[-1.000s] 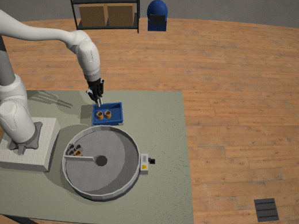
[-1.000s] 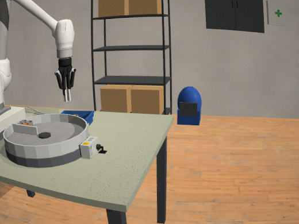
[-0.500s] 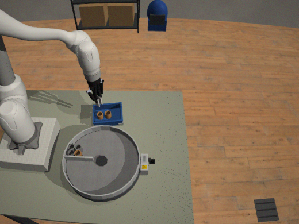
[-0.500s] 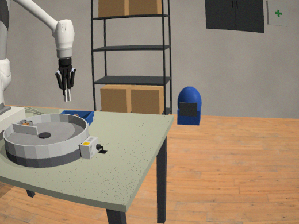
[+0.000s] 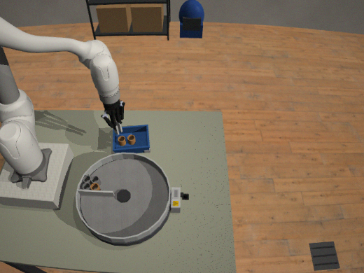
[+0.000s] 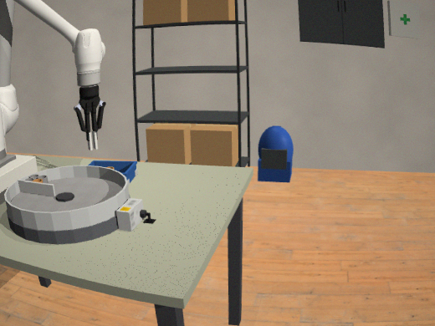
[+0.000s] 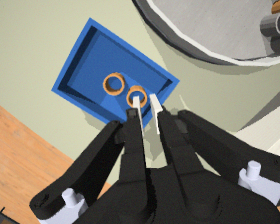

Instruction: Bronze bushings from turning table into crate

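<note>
The blue crate (image 5: 127, 140) stands on the table behind the turning table (image 5: 123, 199). Two bronze bushings (image 5: 121, 141) (image 5: 131, 139) stand upright inside the crate. In the wrist view they show as two orange rings (image 7: 113, 85) (image 7: 136, 97) in the crate (image 7: 113, 85). One bronze bushing (image 5: 95, 187) sits on the turning table against the grey guide bar, beside dark steel bushings (image 5: 85, 182). My gripper (image 5: 118, 130) hangs well above the crate's left part. Its fingers are nearly together with nothing between them; it is also in the exterior view (image 6: 93, 145).
The robot base (image 5: 21, 164) stands on a white block at the table's left. A small control box (image 5: 176, 199) sits on the turning table's right side. A shelf with cardboard boxes (image 6: 190, 143) and a blue container (image 6: 275, 154) stand behind the table.
</note>
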Robot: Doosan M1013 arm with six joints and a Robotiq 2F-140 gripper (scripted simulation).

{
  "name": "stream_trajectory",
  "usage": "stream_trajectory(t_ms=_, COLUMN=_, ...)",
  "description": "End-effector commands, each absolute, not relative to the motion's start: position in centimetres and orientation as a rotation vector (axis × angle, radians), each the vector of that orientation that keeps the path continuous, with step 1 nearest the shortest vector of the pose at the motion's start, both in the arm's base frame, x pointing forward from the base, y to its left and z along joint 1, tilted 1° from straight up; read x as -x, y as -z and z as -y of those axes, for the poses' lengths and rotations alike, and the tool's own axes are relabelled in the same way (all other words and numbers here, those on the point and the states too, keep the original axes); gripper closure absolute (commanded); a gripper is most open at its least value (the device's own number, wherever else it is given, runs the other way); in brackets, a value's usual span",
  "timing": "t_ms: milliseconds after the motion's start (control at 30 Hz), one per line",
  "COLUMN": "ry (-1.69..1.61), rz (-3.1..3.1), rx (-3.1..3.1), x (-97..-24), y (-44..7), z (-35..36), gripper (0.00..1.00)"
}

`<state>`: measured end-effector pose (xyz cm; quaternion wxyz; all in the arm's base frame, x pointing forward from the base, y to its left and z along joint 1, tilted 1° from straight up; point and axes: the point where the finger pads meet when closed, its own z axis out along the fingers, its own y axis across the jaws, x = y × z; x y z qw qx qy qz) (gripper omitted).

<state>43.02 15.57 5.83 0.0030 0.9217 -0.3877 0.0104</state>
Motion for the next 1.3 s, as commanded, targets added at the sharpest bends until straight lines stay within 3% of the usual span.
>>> stream_trajectory(t_ms=0, ry=-0.033, rz=1.326, rx=-2.842, x=-42.2, y=-5.8, z=-13.2, gripper=0.90)
stream_trajectory(t_ms=833, ry=-0.034, rz=2.196, rx=-2.250, x=-35.0, y=-6.0, z=8.1, gripper=0.90)
stream_trajectory(t_ms=1267, ry=-0.034, rz=2.342, rx=-2.100, x=-33.6, y=-6.1, z=12.3, gripper=0.90)
